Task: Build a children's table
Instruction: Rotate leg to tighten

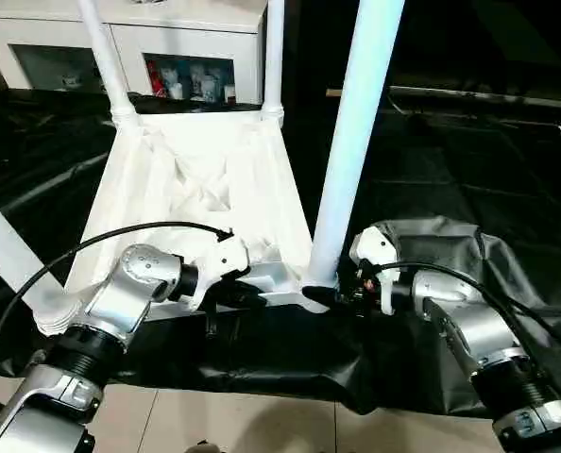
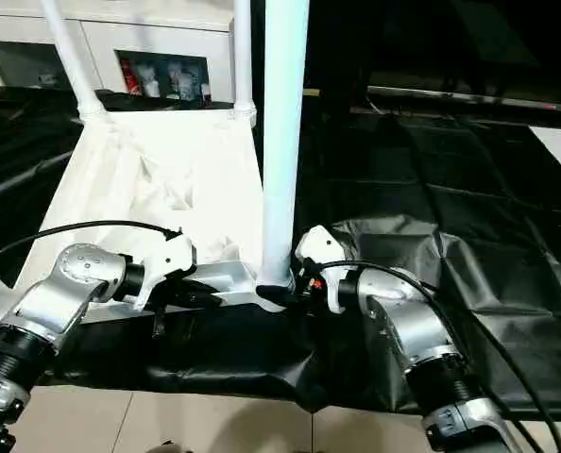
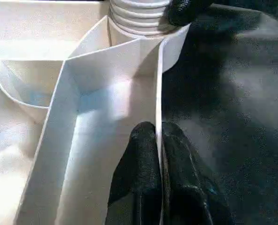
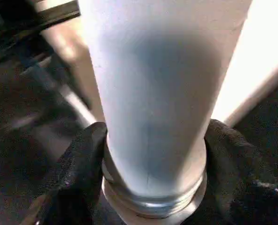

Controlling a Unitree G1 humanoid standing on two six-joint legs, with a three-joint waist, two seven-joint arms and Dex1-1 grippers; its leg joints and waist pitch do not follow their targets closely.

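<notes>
A white leg [image 1: 7, 255] slants up from the near left corner of the table top [image 1: 205, 179], which lies upside down on black sheeting [image 1: 469, 179] spread over the floor, its ribbed underside facing up. Two more legs stand in the far corner sockets: the far left leg [image 1: 106, 57] leans slightly, the far right leg [image 1: 274, 57] is upright. Behind them stands a white cabinet [image 1: 120, 28] with glass doors and small items inside.

The left gripper [image 1: 252, 294] reaches along the near edge of the top. In the left wrist view its fingers [image 3: 139, 173] are pinched shut on the thin white rim wall of the top, one finger on each side of it, just short of the corner socket [image 3: 171, 44].

At the near right corner the fourth leg [image 1: 356, 132] rises tall and nearly upright, with its threaded base sitting at that socket. The right gripper [image 1: 335, 294] comes in from the right at the foot of this leg. In the right wrist view its fingers [image 4: 78, 173] sit on either side of the leg's base, touching it just above the thread rings, so they are clasped around the leg.

The tiled floor [image 1: 262, 425] shows at the near edge, beyond the sheeting.
</notes>
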